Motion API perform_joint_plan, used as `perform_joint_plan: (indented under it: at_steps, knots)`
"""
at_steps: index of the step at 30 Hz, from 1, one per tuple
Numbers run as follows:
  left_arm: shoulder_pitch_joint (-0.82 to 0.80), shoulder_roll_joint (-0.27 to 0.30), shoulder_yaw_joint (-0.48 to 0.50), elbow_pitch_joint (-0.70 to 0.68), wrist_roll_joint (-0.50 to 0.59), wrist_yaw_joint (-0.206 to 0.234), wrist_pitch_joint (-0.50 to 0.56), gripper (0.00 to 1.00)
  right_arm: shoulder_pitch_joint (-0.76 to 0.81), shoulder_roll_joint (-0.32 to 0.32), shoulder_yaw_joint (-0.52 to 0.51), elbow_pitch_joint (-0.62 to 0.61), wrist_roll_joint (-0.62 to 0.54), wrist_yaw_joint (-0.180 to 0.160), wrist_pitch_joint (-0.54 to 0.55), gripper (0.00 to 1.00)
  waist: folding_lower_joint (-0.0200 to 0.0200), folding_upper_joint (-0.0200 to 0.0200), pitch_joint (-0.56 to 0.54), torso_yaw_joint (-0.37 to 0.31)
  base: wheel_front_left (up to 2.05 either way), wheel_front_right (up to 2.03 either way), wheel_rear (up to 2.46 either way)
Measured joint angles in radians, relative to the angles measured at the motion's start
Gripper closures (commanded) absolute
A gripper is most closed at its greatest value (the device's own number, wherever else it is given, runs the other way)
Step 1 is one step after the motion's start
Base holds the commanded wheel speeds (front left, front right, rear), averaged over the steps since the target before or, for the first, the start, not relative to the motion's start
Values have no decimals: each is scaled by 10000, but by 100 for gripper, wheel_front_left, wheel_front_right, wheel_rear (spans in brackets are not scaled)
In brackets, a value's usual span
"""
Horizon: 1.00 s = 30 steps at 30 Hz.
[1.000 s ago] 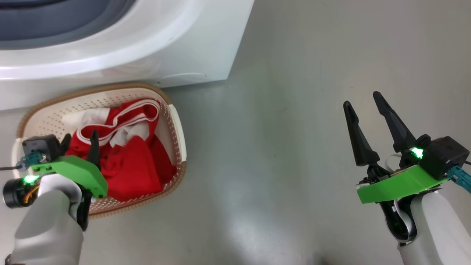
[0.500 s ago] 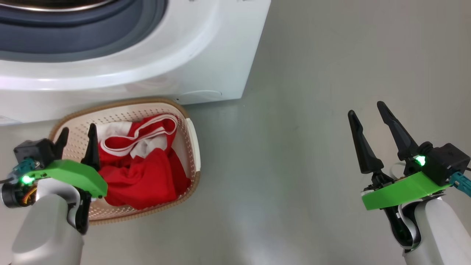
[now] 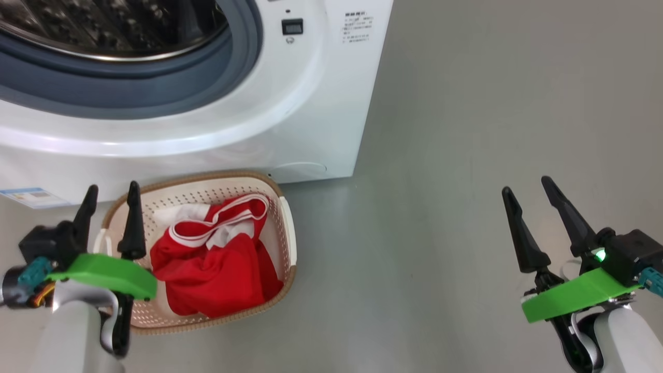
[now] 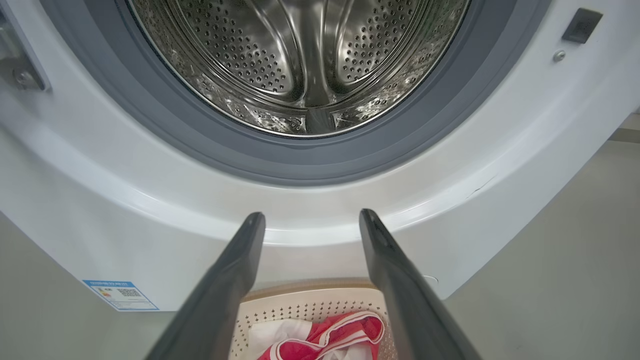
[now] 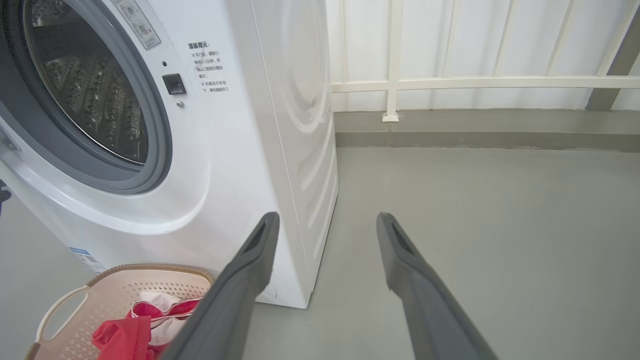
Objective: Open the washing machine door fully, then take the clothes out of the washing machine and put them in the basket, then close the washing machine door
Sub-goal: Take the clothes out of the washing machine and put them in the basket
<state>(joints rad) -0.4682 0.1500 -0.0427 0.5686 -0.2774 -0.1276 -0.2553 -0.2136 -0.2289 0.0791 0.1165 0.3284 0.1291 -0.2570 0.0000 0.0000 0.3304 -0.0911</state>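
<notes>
As the clothes (image 3: 217, 269) lie in the basket (image 3: 207, 176) below the washing machine (image 3: 311, 103), its drum (image 4: 300, 50) bare, the left gripper (image 3: 113, 186) hovers wide open and empty at the basket's left rim. The right gripper (image 3: 525, 184), also open and empty, stands well apart. A hinge bracket (image 4: 20, 65) left of the opening suggests the door lies leftward.

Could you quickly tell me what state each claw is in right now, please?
Left claw: open, holding nothing.
Right claw: open, holding nothing.
</notes>
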Motion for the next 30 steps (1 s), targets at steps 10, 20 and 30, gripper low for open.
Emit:
perform_joint_plan:
  at_steps: [10, 20, 30]
  knots:
    - [1717, -301, 619, -1870, 393, 0, 0, 0, 690, -69, -222, 25, 169, 0, 0, 0, 0, 0, -788, 80, 0, 0, 0]
    - [3219, -558, 1011, -2941, 477, 0, 0, 0, 1232, -130, -284, 52, 176, 0, 0, 0, 0, 0, -1428, 189, 0, 0, 0]
    - [4061, -667, 1164, -3630, 493, 0, 0, 0, 1570, -178, -330, 58, 267, 0, 2, 0, 0, 0, -1785, 218, 0, 0, 0]
